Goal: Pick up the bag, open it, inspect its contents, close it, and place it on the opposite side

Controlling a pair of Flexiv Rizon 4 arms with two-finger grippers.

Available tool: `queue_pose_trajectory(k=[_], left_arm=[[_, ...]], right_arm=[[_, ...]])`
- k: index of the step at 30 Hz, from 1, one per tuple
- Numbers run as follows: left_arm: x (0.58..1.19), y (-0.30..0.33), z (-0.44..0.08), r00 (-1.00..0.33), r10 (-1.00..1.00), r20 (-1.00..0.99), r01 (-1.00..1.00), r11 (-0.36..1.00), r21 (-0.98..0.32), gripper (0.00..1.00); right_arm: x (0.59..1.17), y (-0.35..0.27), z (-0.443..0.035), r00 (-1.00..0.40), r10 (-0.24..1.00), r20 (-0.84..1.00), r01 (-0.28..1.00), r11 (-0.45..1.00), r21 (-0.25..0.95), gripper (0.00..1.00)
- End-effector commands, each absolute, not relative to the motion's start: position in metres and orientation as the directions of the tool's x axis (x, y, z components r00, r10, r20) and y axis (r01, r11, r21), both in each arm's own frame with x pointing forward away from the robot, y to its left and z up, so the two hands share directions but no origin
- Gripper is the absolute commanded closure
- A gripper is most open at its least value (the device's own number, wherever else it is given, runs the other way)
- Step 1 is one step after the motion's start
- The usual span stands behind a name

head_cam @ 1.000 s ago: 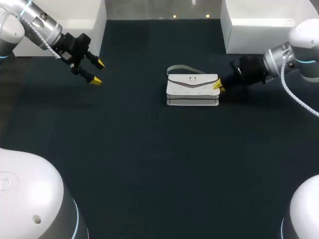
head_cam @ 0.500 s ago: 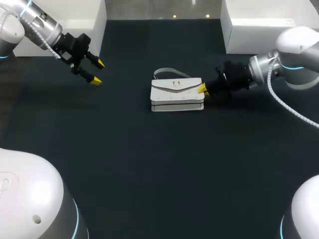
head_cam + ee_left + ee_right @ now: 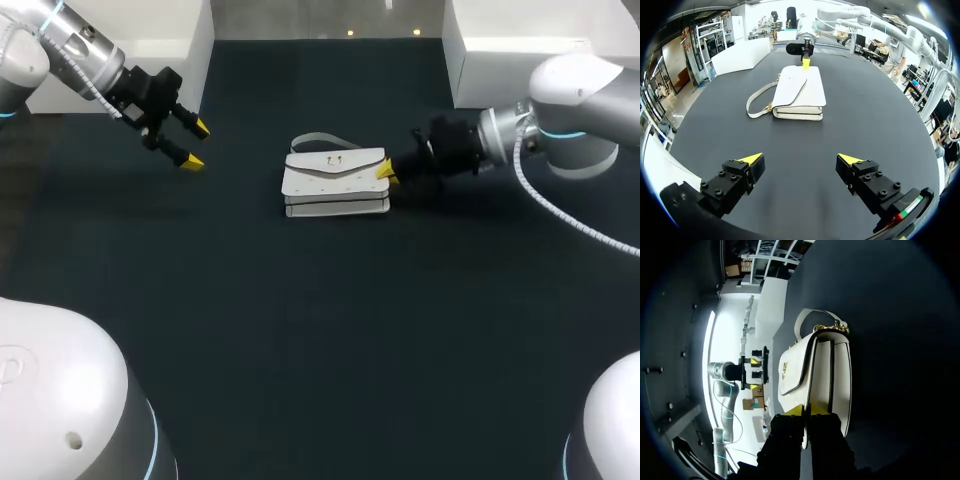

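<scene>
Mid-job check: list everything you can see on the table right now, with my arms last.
white leather flap handbag: one, white, lying near the middle of the table toward the far side, flap shut
handbag strap: one, pale grey-white, looped on the table behind the bag
table with dark cloth top: one, black, under everything
left hand: one, black with yellow tips, open, at the far left, well apart from the bag
right hand: one, black with yellow tips, against the bag's right end
</scene>
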State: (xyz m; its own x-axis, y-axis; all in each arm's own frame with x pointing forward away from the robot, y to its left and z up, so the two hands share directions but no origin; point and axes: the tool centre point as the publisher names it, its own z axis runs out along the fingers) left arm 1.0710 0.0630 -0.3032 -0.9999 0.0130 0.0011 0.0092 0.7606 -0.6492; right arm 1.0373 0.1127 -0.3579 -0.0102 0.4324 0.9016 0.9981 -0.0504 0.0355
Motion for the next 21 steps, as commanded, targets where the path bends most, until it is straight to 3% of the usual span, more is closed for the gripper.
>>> queue_pose_trajectory(k=[1,21], left_arm=[[1.073,0.063,-0.305,-1.000,0.015,0.002,0.010,0.758,-0.652,0.00],[1.073,0.063,-0.305,-1.000,0.015,0.002,0.010,0.758,-0.652,0.00]], right_arm=[[1.045,0.118,-0.361,-0.011,0.424,0.906,0.998,-0.044,0.033,1.00],[1.054,0.136,-0.366,-0.006,0.414,0.910,0.998,-0.049,0.029,1.00]])
